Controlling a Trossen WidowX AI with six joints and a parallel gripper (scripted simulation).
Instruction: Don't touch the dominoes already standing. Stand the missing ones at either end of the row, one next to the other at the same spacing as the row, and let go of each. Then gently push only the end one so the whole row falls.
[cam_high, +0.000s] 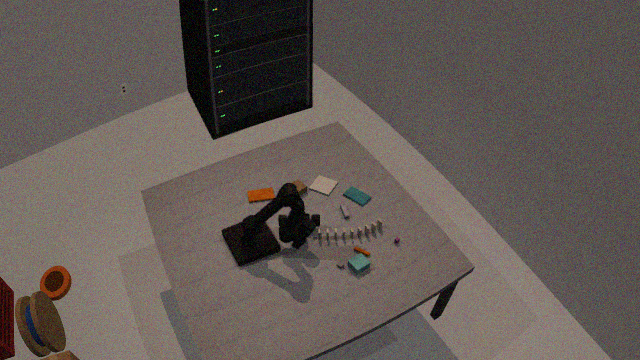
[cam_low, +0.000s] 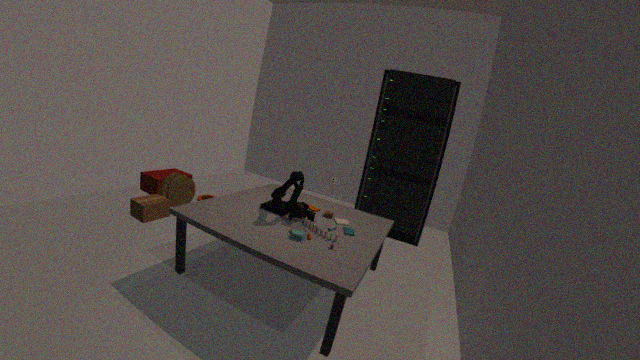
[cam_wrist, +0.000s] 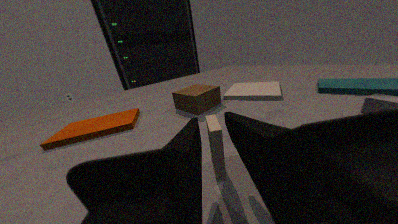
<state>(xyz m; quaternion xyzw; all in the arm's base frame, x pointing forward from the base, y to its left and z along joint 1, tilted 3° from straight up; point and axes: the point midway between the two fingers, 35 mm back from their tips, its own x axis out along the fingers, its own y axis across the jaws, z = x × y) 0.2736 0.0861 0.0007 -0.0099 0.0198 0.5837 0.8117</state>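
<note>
My gripper (cam_high: 316, 230) (cam_wrist: 211, 120) is open, low at the robot-side end of the row. In the wrist view a pale domino (cam_wrist: 215, 142) stands upright between the parted fingertips, with a narrow gap on each side. The row of standing pale dominoes (cam_high: 351, 233) (cam_low: 319, 229) runs away from the gripper in a slight curve, and its far-end domino (cam_high: 380, 224) is upright. The dark gripper partly hides the near end of the row in the top and exterior views.
Beyond the fingers are an orange slab (cam_high: 261, 195) (cam_wrist: 95, 128), a brown block (cam_wrist: 197, 99), a white slab (cam_high: 324, 185) (cam_wrist: 254, 90) and a teal slab (cam_high: 357, 196). A small grey piece (cam_high: 344, 211), orange stick (cam_high: 362, 251), turquoise box (cam_high: 359, 263) and purple ball (cam_high: 397, 241) lie around the row.
</note>
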